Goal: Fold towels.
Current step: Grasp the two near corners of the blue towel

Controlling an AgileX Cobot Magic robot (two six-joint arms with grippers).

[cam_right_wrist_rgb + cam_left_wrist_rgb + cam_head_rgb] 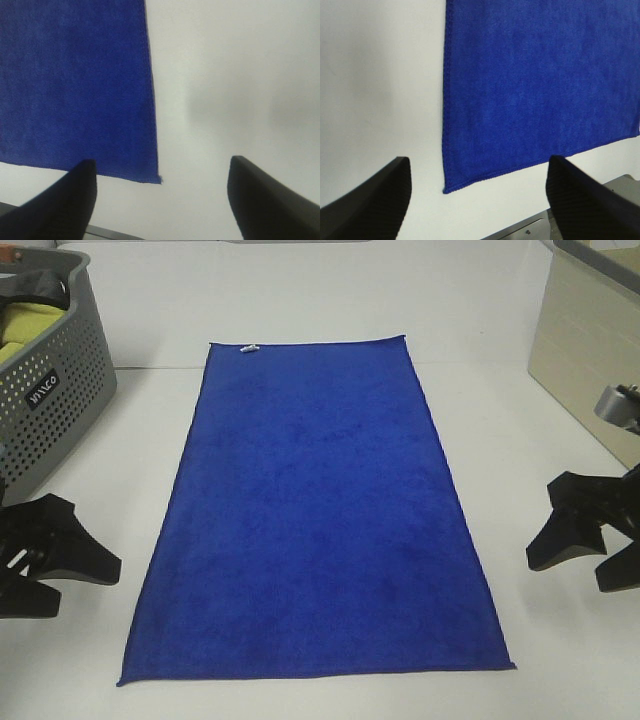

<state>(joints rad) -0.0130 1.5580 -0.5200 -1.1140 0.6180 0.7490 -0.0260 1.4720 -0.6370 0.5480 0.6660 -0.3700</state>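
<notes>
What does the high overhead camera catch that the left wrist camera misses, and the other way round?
Only the high view: the grey laundry basket, a white tag on the cloth's far edge, the right hand, a beige box. Only the left wrist view: a grey metal plate. Both: the blue towel lying flat on the white table, and the open left hand.

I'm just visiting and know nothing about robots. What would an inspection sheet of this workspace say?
Surface: white table, no marks seen.
Job's things: blue towel spread flat, unfolded, white tag at its far edge.
Clutter: nothing seen.
Tools: left tool and right tool open, empty, beside the towel's near corners.
Cables: nothing seen.
Surroundings: grey basket holding cloths, left; beige box, right.
</notes>
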